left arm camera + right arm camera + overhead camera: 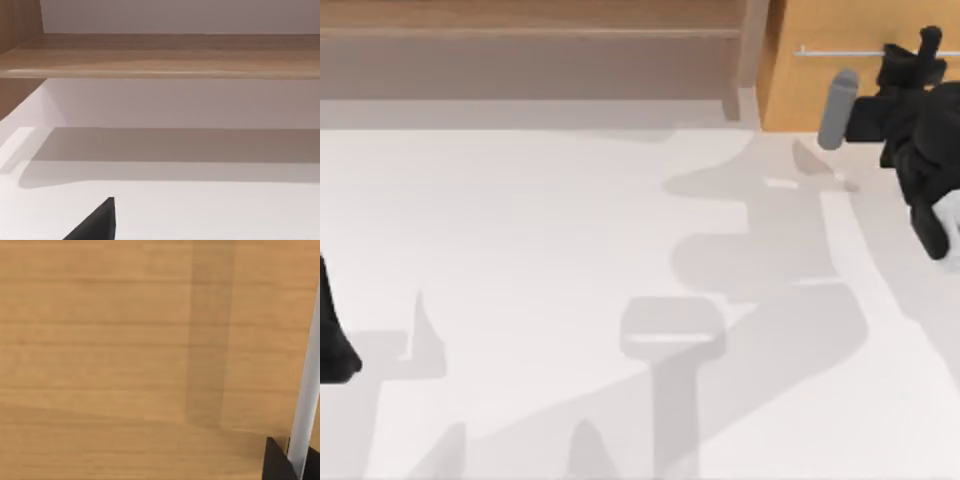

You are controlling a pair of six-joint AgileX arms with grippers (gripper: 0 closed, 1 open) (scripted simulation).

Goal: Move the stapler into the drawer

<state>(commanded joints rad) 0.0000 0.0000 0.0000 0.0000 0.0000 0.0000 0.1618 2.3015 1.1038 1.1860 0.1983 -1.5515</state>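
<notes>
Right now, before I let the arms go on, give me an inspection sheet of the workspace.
Surface: white table, with grey shadows across it.
Job's things: drawer at the top view's upper right. Its orange-tan front faces the table, with the silver bar handle running across it.
Clutter: nothing seen.
Grippers: the right gripper is partway along the handle, and the right wrist view shows the bar close by. The left gripper is parked at the table's left edge.
Cables: nothing seen.
Surroundings: wide brown wooden shelf along the back, left of the drawer.
</notes>
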